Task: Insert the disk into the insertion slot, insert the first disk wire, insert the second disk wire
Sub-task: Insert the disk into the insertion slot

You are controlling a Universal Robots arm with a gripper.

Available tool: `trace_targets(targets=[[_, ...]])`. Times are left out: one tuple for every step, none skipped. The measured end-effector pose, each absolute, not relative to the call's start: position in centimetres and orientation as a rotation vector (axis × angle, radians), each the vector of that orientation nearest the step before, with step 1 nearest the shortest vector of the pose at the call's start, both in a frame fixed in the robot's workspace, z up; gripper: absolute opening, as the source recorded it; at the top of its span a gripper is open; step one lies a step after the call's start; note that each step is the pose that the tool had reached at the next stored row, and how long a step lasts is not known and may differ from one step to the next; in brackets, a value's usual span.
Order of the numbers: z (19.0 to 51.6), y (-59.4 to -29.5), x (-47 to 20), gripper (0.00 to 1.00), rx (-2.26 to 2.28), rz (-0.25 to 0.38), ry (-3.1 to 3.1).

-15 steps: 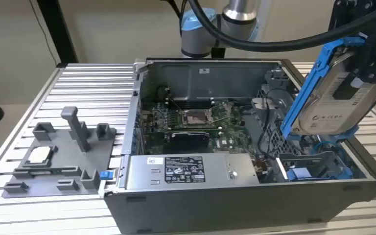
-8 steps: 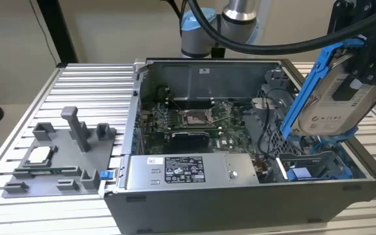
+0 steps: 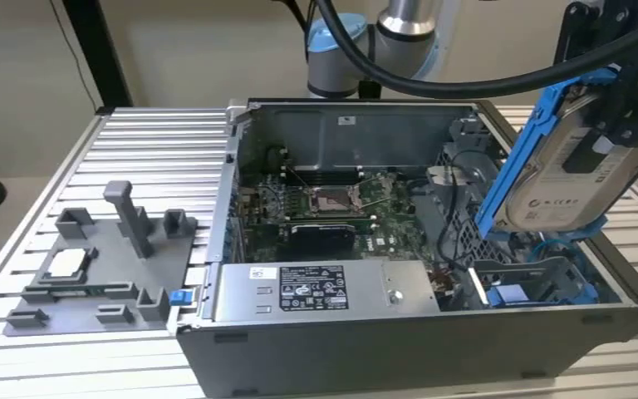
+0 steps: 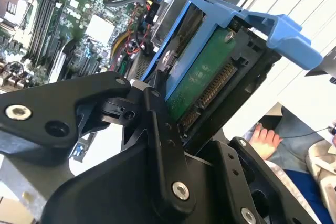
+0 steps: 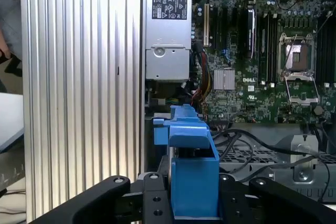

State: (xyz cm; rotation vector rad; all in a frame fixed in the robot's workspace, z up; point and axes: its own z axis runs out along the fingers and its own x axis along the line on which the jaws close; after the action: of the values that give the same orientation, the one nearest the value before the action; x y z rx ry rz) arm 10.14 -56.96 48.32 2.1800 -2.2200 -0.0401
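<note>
My gripper (image 3: 613,137) is shut on the disk (image 3: 571,170), a silver-grey drive with a white label in a blue carrier frame (image 3: 524,141). It hangs tilted above the open computer case (image 3: 408,332), at the exterior view's right. Below it lies the insertion slot (image 3: 530,287), a grey bay with blue parts in the case's near right corner. In the second wrist view the black fingers (image 4: 157,114) clamp the drive's green circuit board (image 4: 202,80) and the blue carrier (image 4: 273,27). In the first wrist view the carrier (image 5: 191,166) stands between the fingers (image 5: 152,198). Dark cables (image 5: 247,140) run beside the bay; which are the disk wires I cannot tell.
A grey labelled power-supply box (image 3: 319,291) sits along the case's front edge, with the motherboard (image 3: 331,208) behind it. A grey fixture with upright posts (image 3: 97,258) stands on the ribbed metal table (image 3: 153,141) at the exterior view's left. A person's hand (image 4: 265,140) rests beyond the table.
</note>
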Motion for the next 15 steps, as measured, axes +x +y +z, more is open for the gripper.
trace_targets(targets=[[48.30, -56.96, 10.15, 0.00, 2.180, -0.040, -2.220], [48.28, -56.96, 10.15, 0.00, 2.180, -0.040, -2.220], [48.26, -56.96, 10.15, 0.00, 2.180, -0.040, -2.220], [48.24, -56.96, 10.15, 0.00, 2.180, -0.040, -2.220], [48.22, -56.97, 10.15, 0.00, 2.180, -0.040, -2.220], [48.20, -56.97, 10.15, 0.00, 2.180, -0.040, -2.220], [48.18, -56.97, 10.15, 0.00, 2.180, -0.040, -2.220], [48.14, -56.98, 10.15, 0.00, 2.180, -0.040, -2.220], [48.10, -56.99, 10.15, 0.00, 2.180, -0.040, -2.220], [48.05, -56.99, 10.16, 0.00, 2.180, -0.040, -2.220], [47.99, -57.00, 10.15, 0.00, 2.180, -0.040, -2.220], [47.91, -57.01, 10.16, 0.00, 2.180, -0.040, -2.220], [47.83, -57.02, 10.16, 0.00, 2.180, -0.040, -2.220], [47.72, -57.06, 10.16, 0.00, 2.180, -0.040, -2.220], [47.62, -57.09, 10.17, 0.00, 2.180, -0.040, -2.220]])
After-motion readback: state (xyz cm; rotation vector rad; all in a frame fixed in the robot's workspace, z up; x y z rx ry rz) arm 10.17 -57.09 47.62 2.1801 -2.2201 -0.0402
